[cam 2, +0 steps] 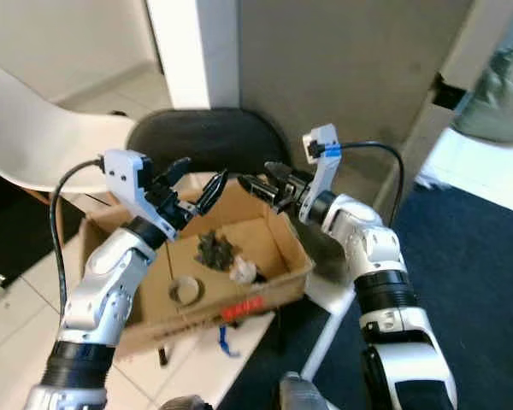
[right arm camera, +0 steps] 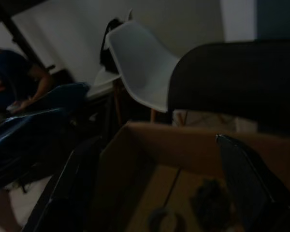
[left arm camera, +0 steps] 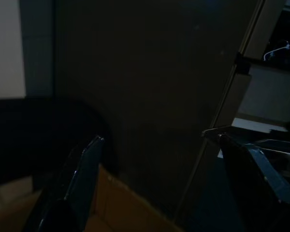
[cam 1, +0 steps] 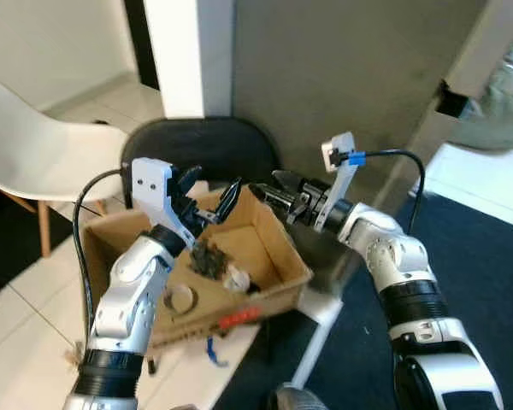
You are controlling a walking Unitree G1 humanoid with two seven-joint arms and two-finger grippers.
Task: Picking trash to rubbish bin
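An open cardboard box (cam 1: 284, 279) sits in front of me holding trash: a dark crumpled clump (cam 1: 209, 256), a white paper wad (cam 1: 237, 278) and a tape roll (cam 1: 179, 299). My left gripper (cam 1: 212, 190) hovers over the box's back edge, open, with nothing between its fingers. My right gripper (cam 1: 269, 186) hangs above the box's back right corner and faces the left one, open and empty too. In the right wrist view the box's inside (right arm camera: 183, 154) lies beneath the spread fingers.
A black chair (cam 1: 205, 145) stands right behind the box and a white chair (cam 1: 34, 162) to the left. A grey partition (cam 1: 342, 77) rises behind. A white stand (cam 1: 321, 316) abuts the box's right side. A blue scrap (cam 1: 214, 352) lies on the tile floor.
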